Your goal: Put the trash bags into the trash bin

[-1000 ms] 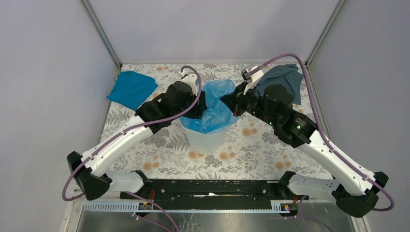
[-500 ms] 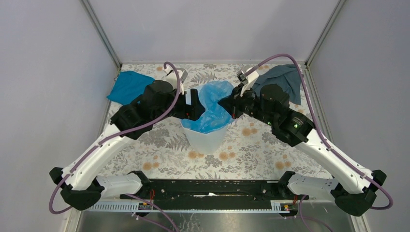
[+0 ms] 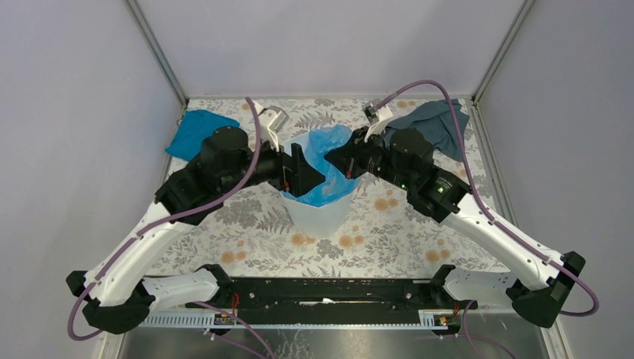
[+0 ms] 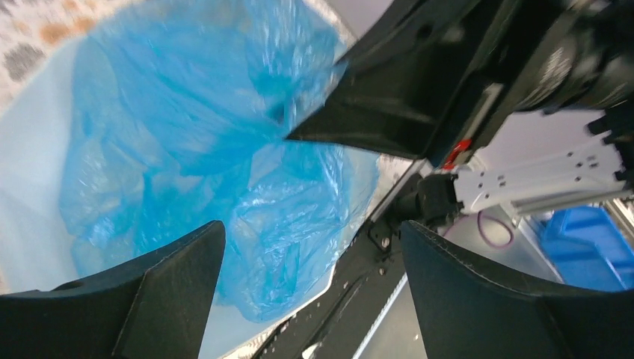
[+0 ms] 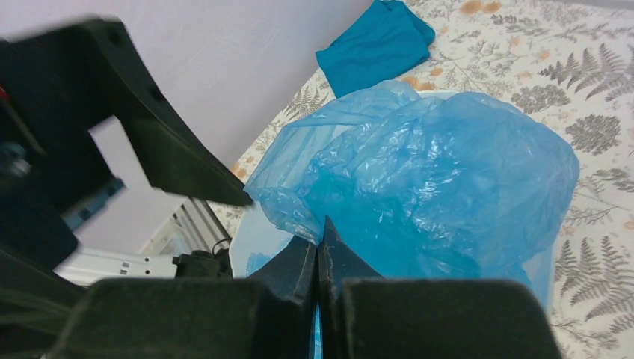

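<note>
Blue film bag (image 3: pixel 326 188) billows from the white bin (image 3: pixel 318 217) at centre frame. The left gripper (image 3: pixel 305 173) gapes wide just left of it, and the right gripper (image 3: pixel 331 160) is clenched at its right edge.

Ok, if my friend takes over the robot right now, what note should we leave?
Left gripper: open, empty, over the trash bin's left side.
Right gripper: shut, tip at the trash bag; pinch unclear.
Trash bag: in the white trash bin, puffing above its rim.
Done: bag is in the bin.
Left: probably press it down, then pull both arms away.
</note>
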